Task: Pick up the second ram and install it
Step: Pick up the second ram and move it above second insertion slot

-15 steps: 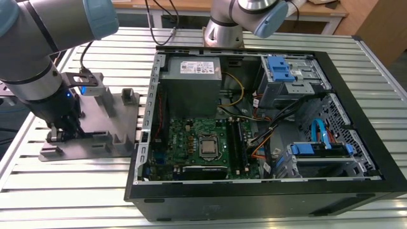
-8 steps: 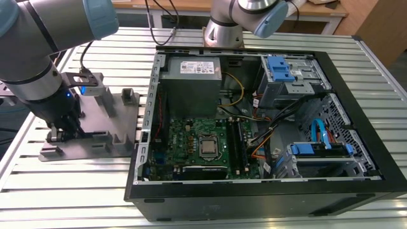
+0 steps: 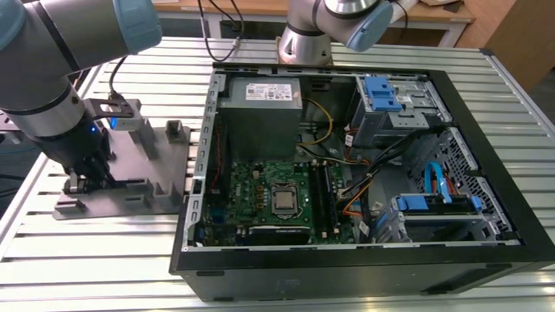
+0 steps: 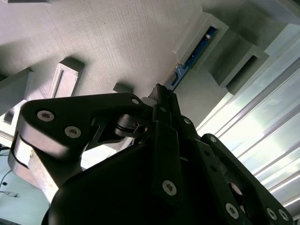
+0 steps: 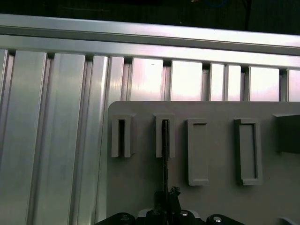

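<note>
Exterior view: the arm (image 3: 43,97) reaches down at the exterior view's left, and I see its pincer (image 3: 80,185) lowered onto the grey slotted tray (image 3: 143,182). The tray lies on the ribbed metal table (image 3: 87,260). Just beside the tray, toward the exterior view's right, lies the open computer case (image 3: 485,260) with its side panel off. The green motherboard (image 3: 260,182) sits flat on the case floor.

First wrist view: the second ram (image 5: 165,154) appears edge-on as a thin dark line. It stands upright on its long edge, with its far end seated in a narrow raised slot (image 5: 165,124) of the tray (image 5: 140,187). A like slot (image 5: 121,136) stands just beside it, and two wider pockets (image 5: 199,150) lie further along. The strip's near end runs into the pincer (image 5: 166,201). Beyond the tray's edge I see the table's ribs (image 5: 56,140).

Second wrist view: the blue-green strip (image 4: 199,47) shows within its slot, and the pincer (image 4: 162,93) is drawn together on the near end, one finger on each face. I read this as a pinch on the strip. The strip is not lifted; it rests in the tray (image 4: 117,37), well apart from the case.
</note>
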Controlling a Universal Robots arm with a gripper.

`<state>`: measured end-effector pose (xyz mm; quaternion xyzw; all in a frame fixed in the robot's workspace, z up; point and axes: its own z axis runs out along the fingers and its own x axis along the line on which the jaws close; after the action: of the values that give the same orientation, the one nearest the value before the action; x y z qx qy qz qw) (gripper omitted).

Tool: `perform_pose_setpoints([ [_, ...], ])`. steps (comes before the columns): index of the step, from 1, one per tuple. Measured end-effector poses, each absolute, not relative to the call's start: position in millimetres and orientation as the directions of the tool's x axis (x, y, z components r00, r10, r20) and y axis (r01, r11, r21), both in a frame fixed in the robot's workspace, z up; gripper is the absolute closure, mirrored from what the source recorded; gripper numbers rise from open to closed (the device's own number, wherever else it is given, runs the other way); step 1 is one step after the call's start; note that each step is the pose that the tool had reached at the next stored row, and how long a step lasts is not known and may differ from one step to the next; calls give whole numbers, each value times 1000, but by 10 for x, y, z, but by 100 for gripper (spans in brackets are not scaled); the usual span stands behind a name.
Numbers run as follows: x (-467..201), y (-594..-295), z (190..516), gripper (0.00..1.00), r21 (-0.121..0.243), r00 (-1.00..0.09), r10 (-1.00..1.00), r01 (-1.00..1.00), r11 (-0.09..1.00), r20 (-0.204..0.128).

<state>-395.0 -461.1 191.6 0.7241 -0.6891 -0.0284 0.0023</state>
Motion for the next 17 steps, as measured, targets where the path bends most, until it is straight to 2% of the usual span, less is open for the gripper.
perform_pose_setpoints([
  [17,-3950,-4611,2200,89,43,49,-998,-998,-50,-39],
])
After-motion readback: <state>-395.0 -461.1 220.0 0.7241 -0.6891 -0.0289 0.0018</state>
